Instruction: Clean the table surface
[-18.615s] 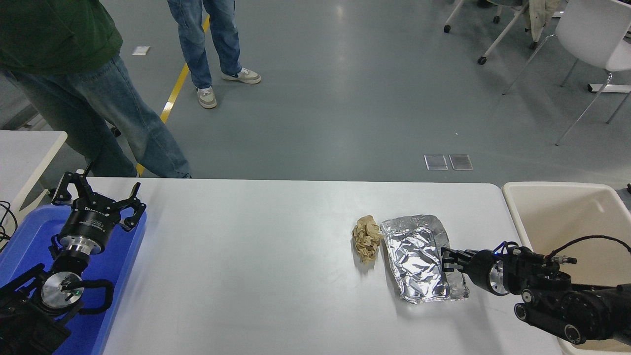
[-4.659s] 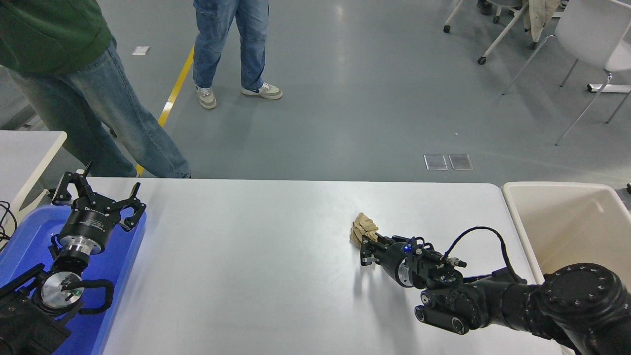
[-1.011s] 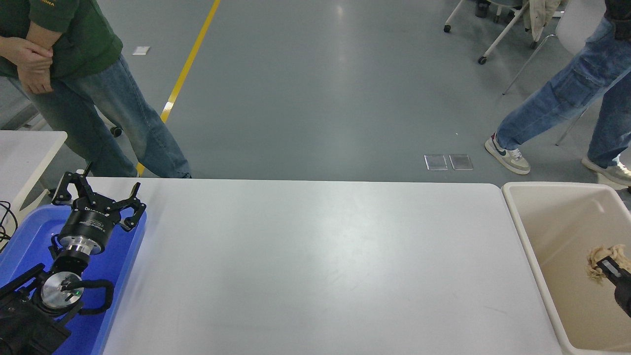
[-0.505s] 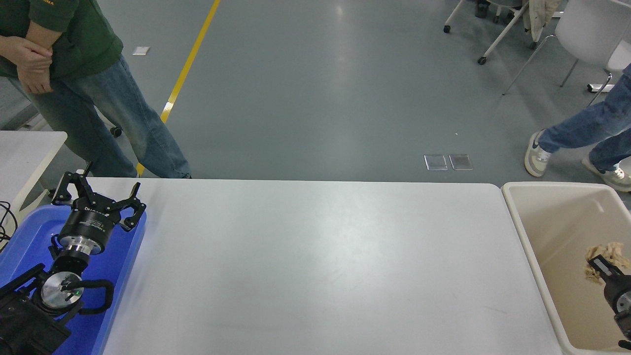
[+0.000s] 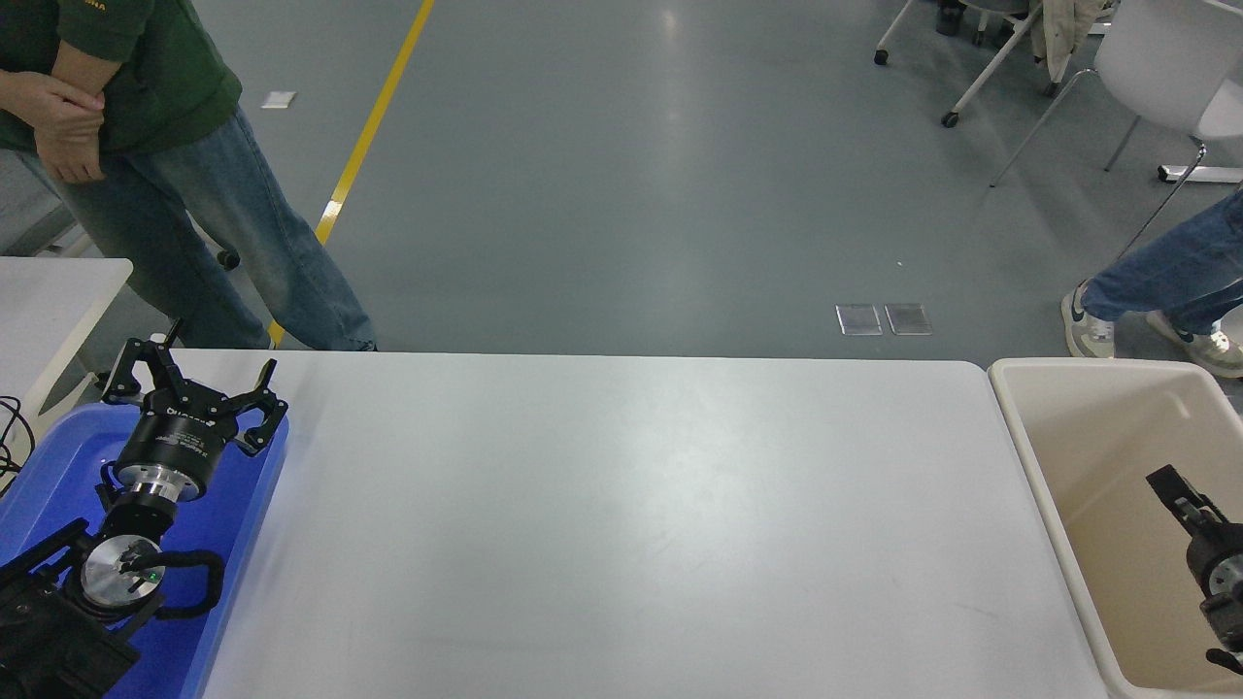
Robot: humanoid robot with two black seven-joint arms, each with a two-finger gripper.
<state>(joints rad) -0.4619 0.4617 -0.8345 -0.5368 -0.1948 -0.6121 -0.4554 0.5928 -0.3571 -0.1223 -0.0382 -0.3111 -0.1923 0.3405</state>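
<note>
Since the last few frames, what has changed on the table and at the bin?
The foil tray and crumpled brown paper are gone from the table. The right gripper, over the bin, no longer holds the paper; it is out of sight. The left gripper stays parked over the blue tray.

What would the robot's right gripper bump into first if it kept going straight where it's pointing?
Probably the far inner wall of the beige bin. The right gripper points up-left over the bin, with nothing visible between, though depth is hard to judge.
</note>
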